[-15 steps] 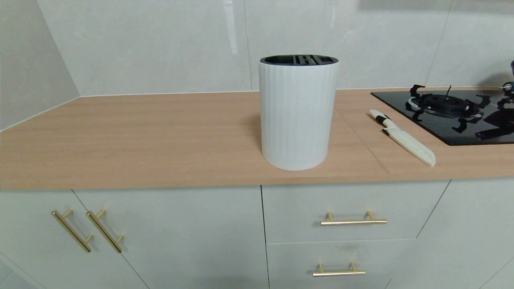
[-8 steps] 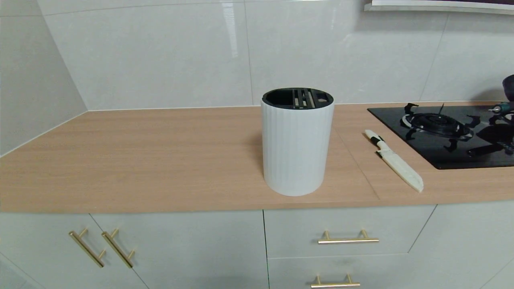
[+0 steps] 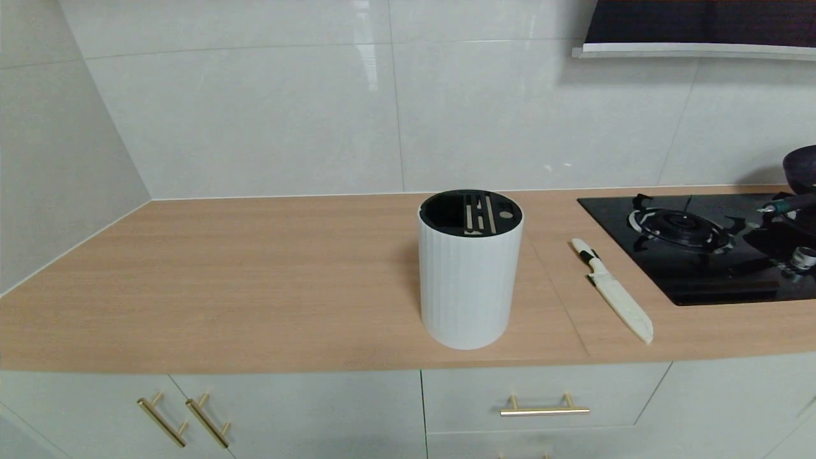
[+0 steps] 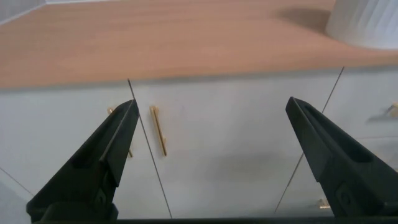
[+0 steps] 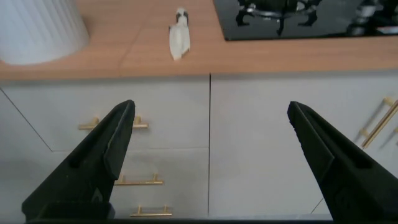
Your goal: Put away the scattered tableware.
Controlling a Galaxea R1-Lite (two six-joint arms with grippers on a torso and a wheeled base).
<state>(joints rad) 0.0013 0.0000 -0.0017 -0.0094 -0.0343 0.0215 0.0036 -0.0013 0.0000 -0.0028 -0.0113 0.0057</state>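
A white ribbed knife holder (image 3: pixel 470 277) with a black slotted top stands on the wooden counter (image 3: pixel 255 280), near its front edge. To its right lies a white knife (image 3: pixel 612 290) with a black band on the handle, blade toward the front edge. In the left wrist view my left gripper (image 4: pixel 211 112) is open in front of the cabinet doors, below counter height, with the holder's base (image 4: pixel 367 25) at the far corner. My right gripper (image 5: pixel 211 115) is open too, facing the drawers, with the knife (image 5: pixel 179 38) and the holder (image 5: pixel 37 31) on the counter beyond.
A black gas hob (image 3: pixel 701 245) sits at the counter's right end, with a dark pan (image 3: pixel 802 167) at the edge. A range hood (image 3: pixel 695 29) hangs above. Cabinets with gold handles (image 3: pixel 543 408) lie below the counter. The counter's left half is bare wood.
The head camera has risen and tilted, so the whole scene sits lower and the holder's slotted top shows. The holder and knife have not moved on the counter.
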